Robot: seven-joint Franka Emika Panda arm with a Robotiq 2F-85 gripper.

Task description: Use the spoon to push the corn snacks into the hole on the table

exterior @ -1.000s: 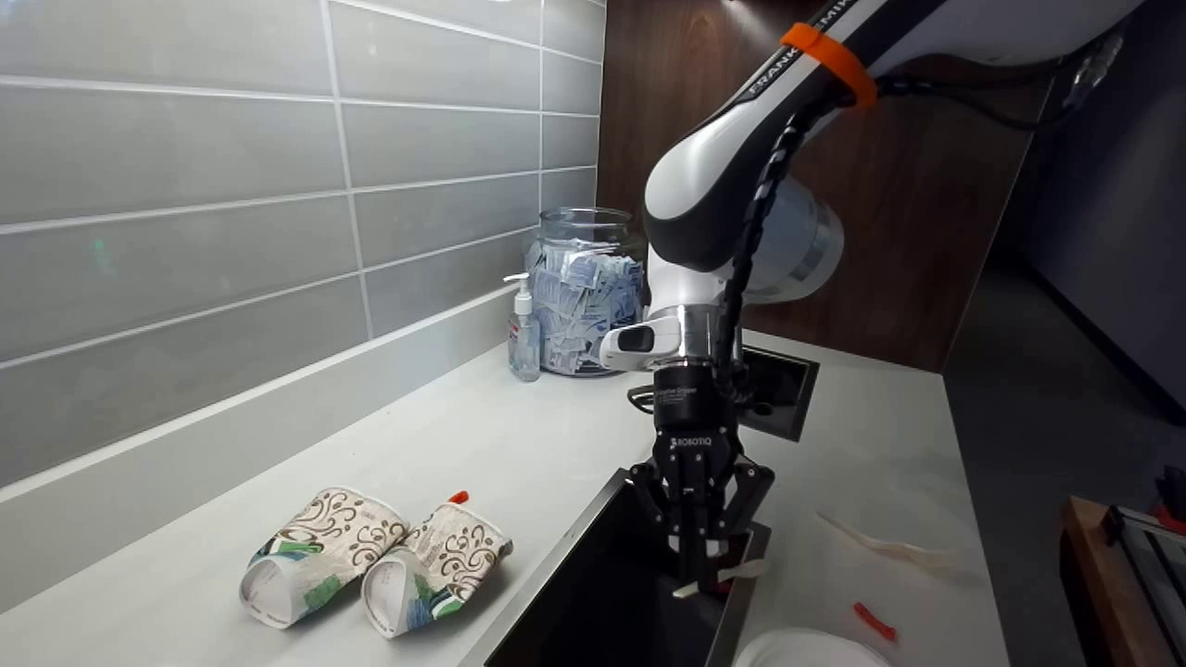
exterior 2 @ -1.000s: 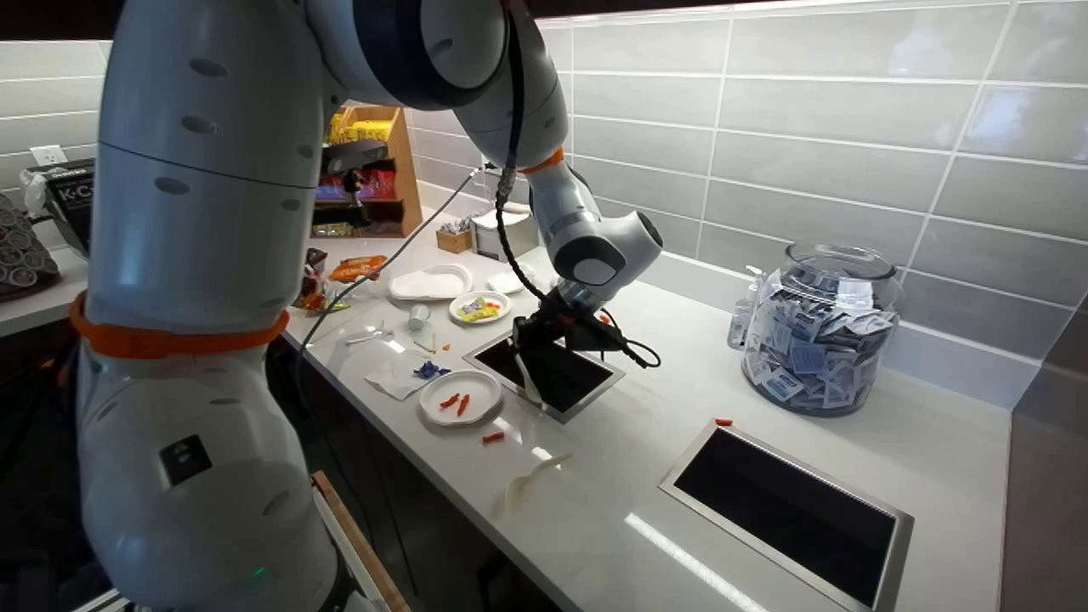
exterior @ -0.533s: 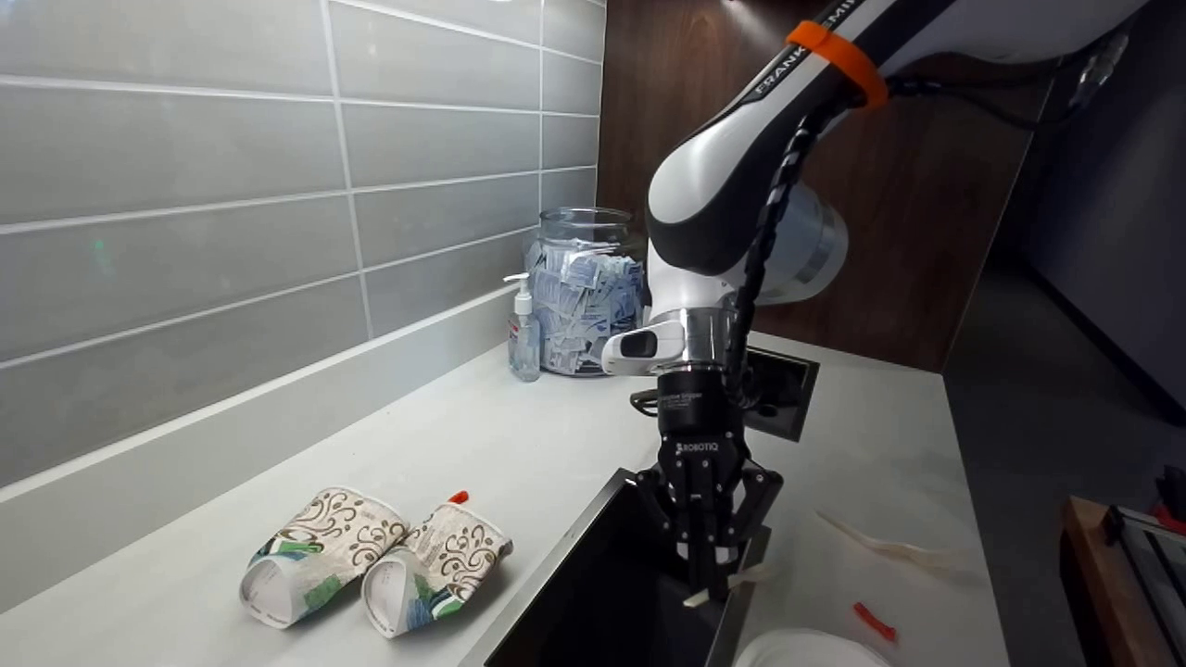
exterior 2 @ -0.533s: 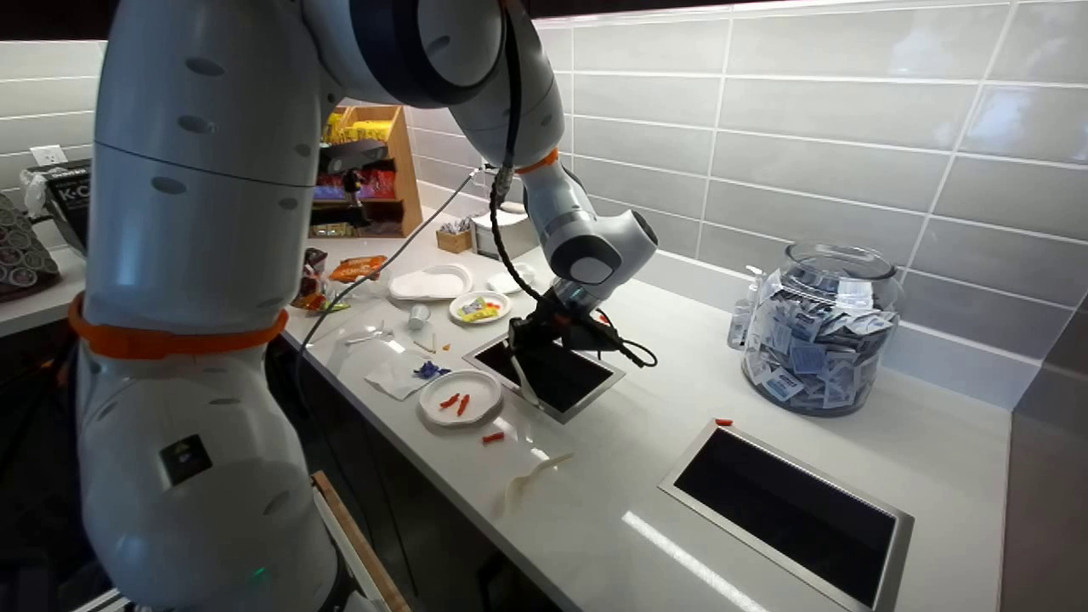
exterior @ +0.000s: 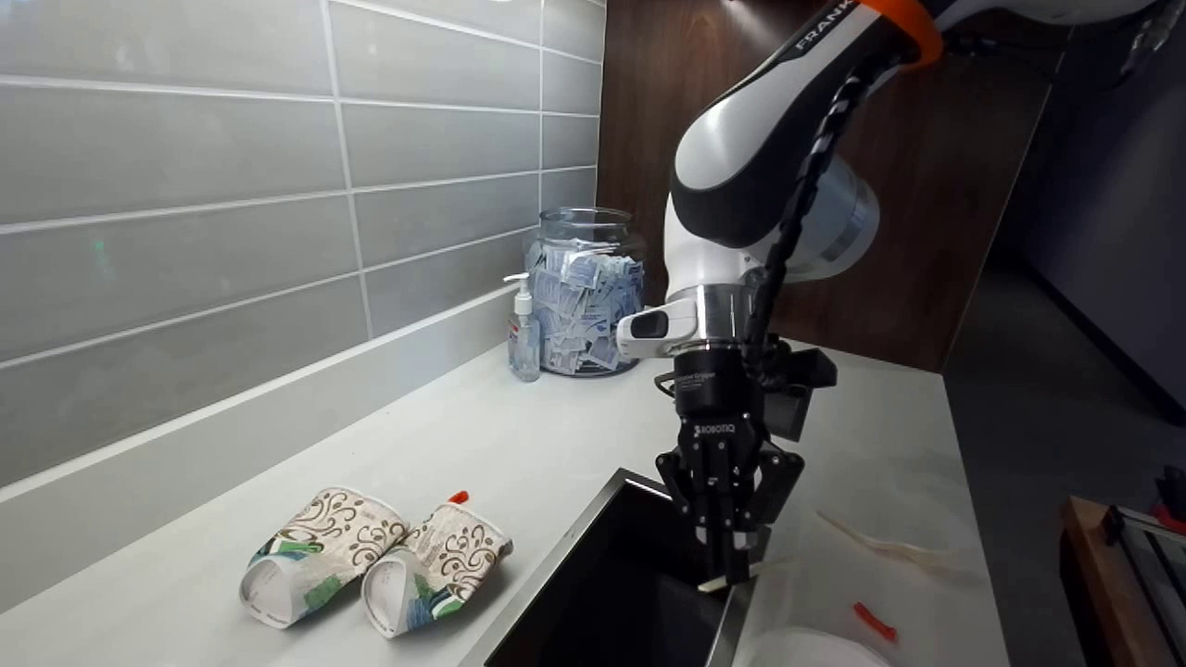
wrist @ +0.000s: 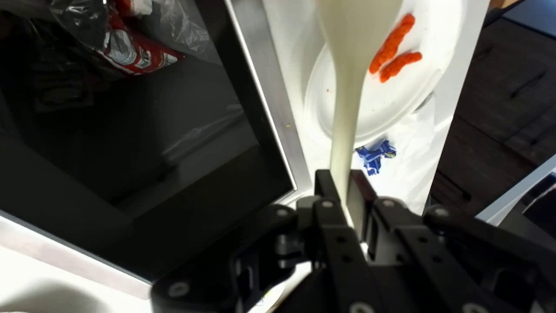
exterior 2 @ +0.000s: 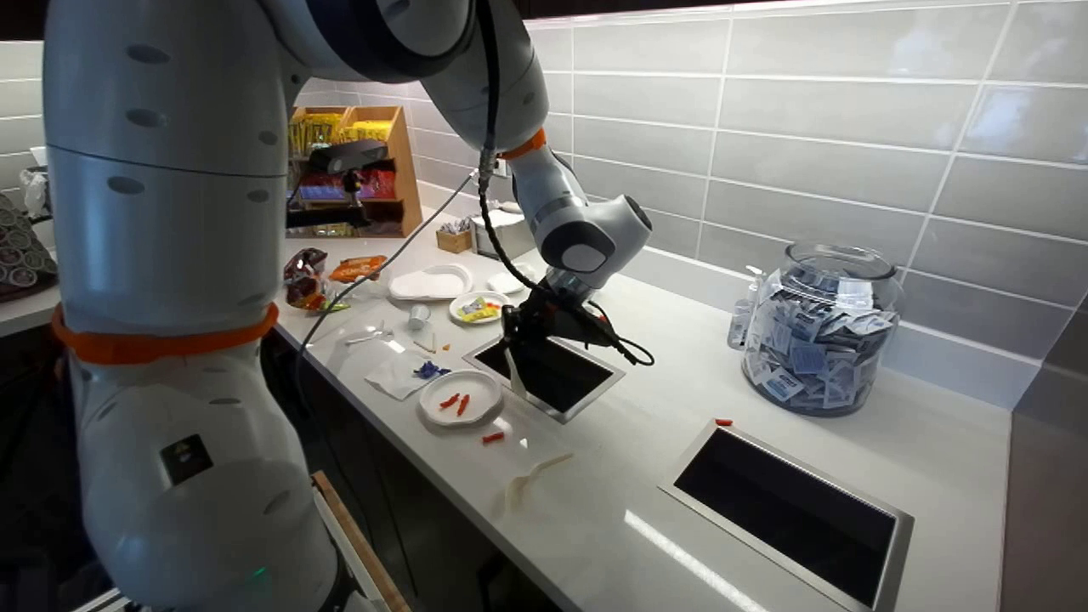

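My gripper [wrist: 341, 184] is shut on the handle of a pale spoon [wrist: 347, 95]. The gripper is over the near-counter edge of the hole [exterior: 593, 521], in an exterior view [exterior: 727, 567]. The spoon also shows in an exterior view [exterior 2: 515, 376], tilted, across the hole's steel rim [exterior 2: 537, 408]. Two orange-red corn snacks [wrist: 393, 43] lie on a white plate [wrist: 319, 115], partly behind the spoon in the wrist view. Another red snack [exterior 2: 493, 438] lies on the counter beside the plate, and one [exterior 2: 723, 422] lies by the second hole [exterior 2: 790, 510]. The spoon's bowl is cut off in the wrist view.
A second spoon [exterior 2: 523, 483] lies on the counter. A blue wrapper [exterior 2: 430, 371] is near the plate. Paper cups [exterior: 338, 537] lie on the counter; a glass jar [exterior: 588, 315] and a pump bottle [exterior: 524, 343] stand toward the tiled wall. Wrappers [wrist: 143, 56] lie inside the hole.
The gripper, still holding the spoon, has moved right and slightly up in an exterior view and slightly left in an exterior view. The snacks and plate have not moved.
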